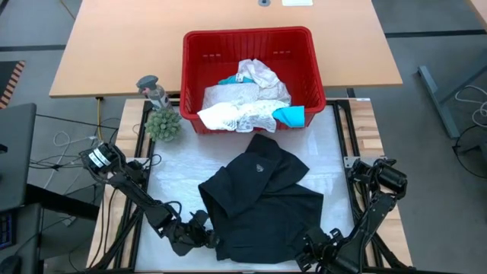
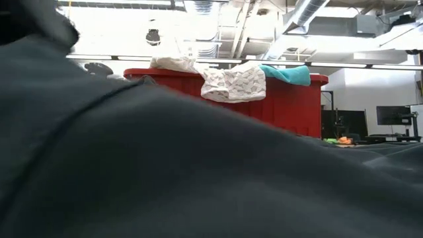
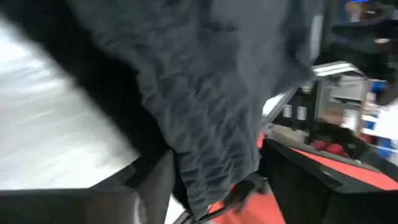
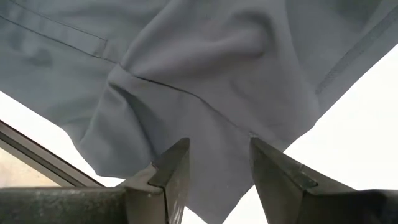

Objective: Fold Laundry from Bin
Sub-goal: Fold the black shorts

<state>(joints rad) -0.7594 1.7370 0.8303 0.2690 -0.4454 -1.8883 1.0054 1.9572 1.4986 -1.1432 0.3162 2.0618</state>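
Observation:
A black garment point(image 1: 262, 198) lies crumpled on the white mat point(image 1: 179, 179) in the middle of the table. It fills most of the low view point(image 2: 198, 172). My left gripper point(image 1: 204, 237) is at its near left edge, open, with the gathered waistband point(image 3: 211, 155) between its fingers. My right gripper point(image 1: 310, 255) is at the garment's near right corner, open, pointing steeply down. Behind stands the red bin point(image 1: 247, 33), where white lacy laundry point(image 1: 243, 99) and a teal piece point(image 1: 289, 116) hang over the near rim. My left gripper has the black garment's gathered waistband point(image 3: 217, 180) running between its open fingers. Whether the fingers touch it, I cannot tell. My right gripper straddles a pointed corner of the black garment point(image 4: 217, 186) from above. The fingers point(image 4: 177, 162) stand apart on either side, and the cloth lies slack on the mat.
A small green plant point(image 1: 163, 123) and a spray bottle with a grey head point(image 1: 152, 87) stand left of the bin. A wooden desk point(image 1: 114, 53) lies behind the bin. The mat has bare room point(image 1: 171, 171) left of the garment.

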